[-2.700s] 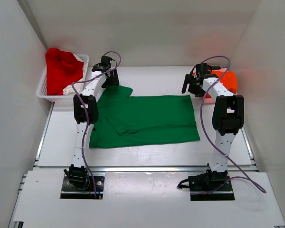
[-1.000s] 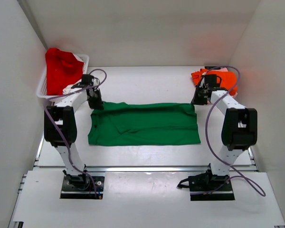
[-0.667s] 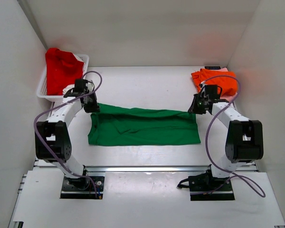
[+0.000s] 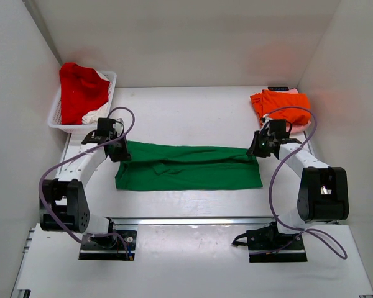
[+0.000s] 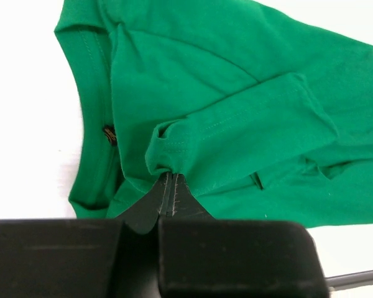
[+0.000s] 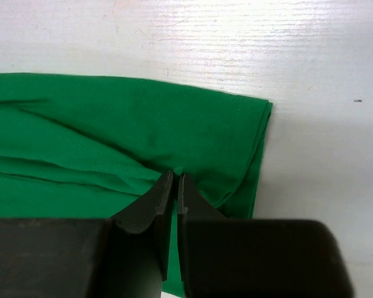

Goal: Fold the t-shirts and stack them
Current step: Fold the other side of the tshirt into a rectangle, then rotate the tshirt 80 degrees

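A bright green t-shirt (image 4: 193,167) lies across the middle of the table, its far long edge lifted and folded toward the near side. My left gripper (image 4: 122,154) is shut on the shirt's far left edge, where the cloth (image 5: 236,118) bunches at the fingertips. On the far right corner my right gripper (image 4: 255,149) is shut, pinching the green cloth (image 6: 143,130). An orange t-shirt (image 4: 281,103) lies folded at the back right. A red t-shirt (image 4: 81,87) is heaped in the basket over a white one (image 4: 96,114).
A white lattice basket (image 4: 57,118) stands at the back left against the wall. White walls close in the table on three sides. A metal rail (image 4: 193,220) runs along the table's near edge, in front of both arm bases.
Both grippers have carried the green shirt's far edge toward the near side, narrowing the shirt into a band. Both arms have swung outward and toward the near side.
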